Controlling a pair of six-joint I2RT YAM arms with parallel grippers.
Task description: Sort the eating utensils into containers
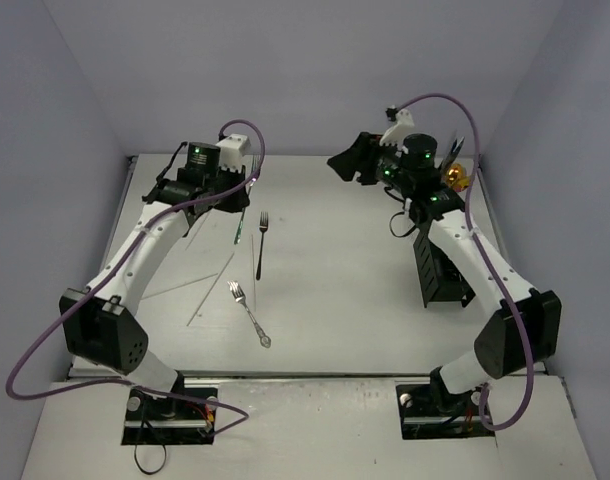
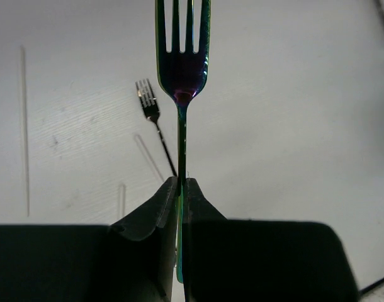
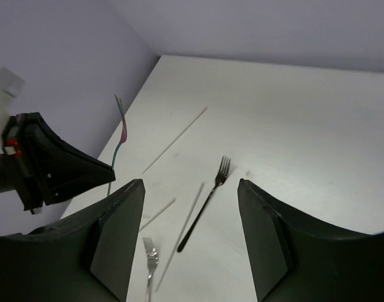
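My left gripper (image 2: pixel 180 182) is shut on the handle of a teal-handled fork (image 2: pixel 182 50) and holds it above the table, tines away from the wrist. In the top view the left gripper (image 1: pixel 233 200) is raised at the back left and the teal fork (image 1: pixel 240 228) hangs below it. A dark fork (image 1: pixel 260 245) and a silver fork (image 1: pixel 250 312) lie on the table. My right gripper (image 1: pixel 343 165) is open, empty and raised left of the black box (image 1: pixel 445 265). The right wrist view shows the right gripper (image 3: pixel 191 189) pointing toward the dark fork (image 3: pixel 208 201) from a distance. The white box is mostly hidden behind the right arm.
Thin pale sticks (image 1: pixel 210 290) lie left of the forks, and more of these sticks (image 3: pixel 176 138) show in the right wrist view. A gold spoon (image 1: pixel 455 178) and a blue knife (image 1: pixel 457 148) stick up behind the right arm. Purple cables loop over both arms.
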